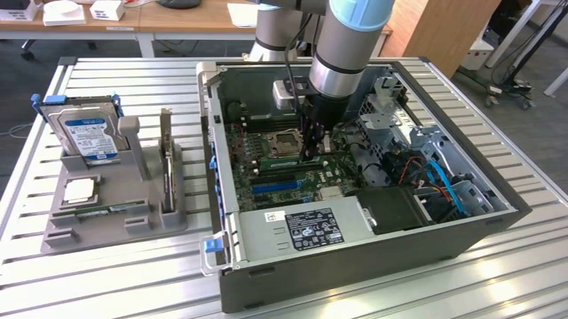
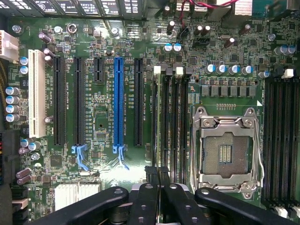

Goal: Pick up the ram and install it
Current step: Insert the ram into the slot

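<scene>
Ram [image 1: 284, 161] stands at the memory slots [image 2: 176, 122] beside the CPU socket [image 1: 282, 141]; gripper [image 1: 310, 157] jaws are closed narrow over it; pick-up appears done; full seating cannot be confirmed.

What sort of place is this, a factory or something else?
Most likely a robotics lab or test workshop, not a factory. A robot arm reaches into an open desktop computer case on a slatted metal table, a grey holder beside it holds a hard drive, and wooden office desks stand behind.
</scene>
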Motion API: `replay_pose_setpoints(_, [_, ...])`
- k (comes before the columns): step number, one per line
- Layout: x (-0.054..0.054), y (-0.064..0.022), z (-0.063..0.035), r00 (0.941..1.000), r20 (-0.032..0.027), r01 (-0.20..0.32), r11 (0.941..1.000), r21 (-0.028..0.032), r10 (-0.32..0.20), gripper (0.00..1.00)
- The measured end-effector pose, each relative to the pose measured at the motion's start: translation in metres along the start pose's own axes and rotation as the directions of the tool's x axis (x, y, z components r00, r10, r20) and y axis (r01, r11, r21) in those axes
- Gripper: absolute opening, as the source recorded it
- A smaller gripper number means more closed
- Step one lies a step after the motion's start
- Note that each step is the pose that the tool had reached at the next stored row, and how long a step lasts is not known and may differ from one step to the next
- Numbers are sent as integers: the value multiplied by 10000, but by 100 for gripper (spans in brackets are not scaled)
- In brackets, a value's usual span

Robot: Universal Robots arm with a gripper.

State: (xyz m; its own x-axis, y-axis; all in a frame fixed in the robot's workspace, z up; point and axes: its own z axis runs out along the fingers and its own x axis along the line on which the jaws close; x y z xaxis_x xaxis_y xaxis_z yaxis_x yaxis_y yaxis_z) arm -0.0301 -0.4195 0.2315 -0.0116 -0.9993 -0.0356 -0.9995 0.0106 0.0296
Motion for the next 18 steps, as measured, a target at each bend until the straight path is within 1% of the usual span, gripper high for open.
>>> replay_pose_setpoints(18, [-1,0,2,10000,-2,23,10000,-1,-23,11])
